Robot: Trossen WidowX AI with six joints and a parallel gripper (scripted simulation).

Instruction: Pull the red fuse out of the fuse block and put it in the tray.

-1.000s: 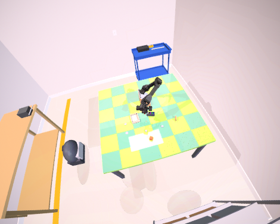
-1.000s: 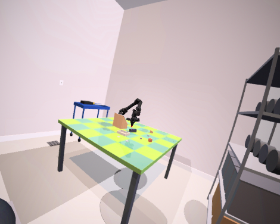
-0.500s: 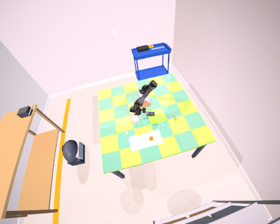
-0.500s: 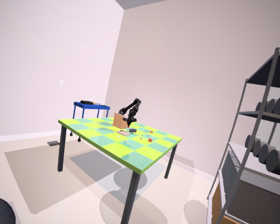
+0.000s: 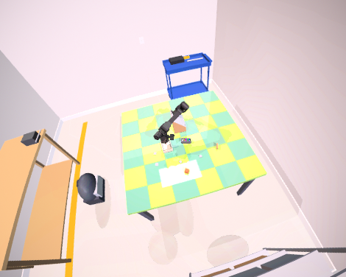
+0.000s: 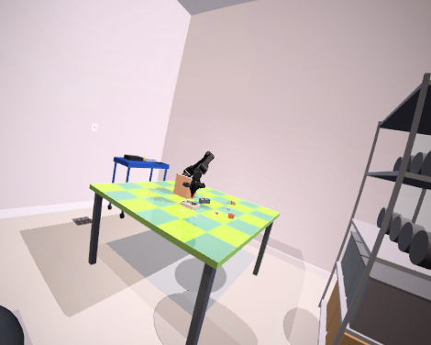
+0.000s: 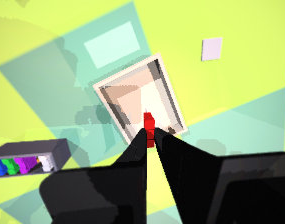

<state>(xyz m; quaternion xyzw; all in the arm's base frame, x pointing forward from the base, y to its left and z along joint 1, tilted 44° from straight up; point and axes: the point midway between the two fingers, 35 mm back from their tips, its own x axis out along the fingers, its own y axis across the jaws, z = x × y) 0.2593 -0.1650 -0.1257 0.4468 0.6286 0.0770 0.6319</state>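
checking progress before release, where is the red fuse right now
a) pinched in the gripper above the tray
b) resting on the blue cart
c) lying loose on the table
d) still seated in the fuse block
a: the wrist view shows the red fuse clamped in the gripper, over the tray, with the fuse block off to the side.

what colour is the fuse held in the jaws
Red; the fuse shows best in the wrist view, above the tray.
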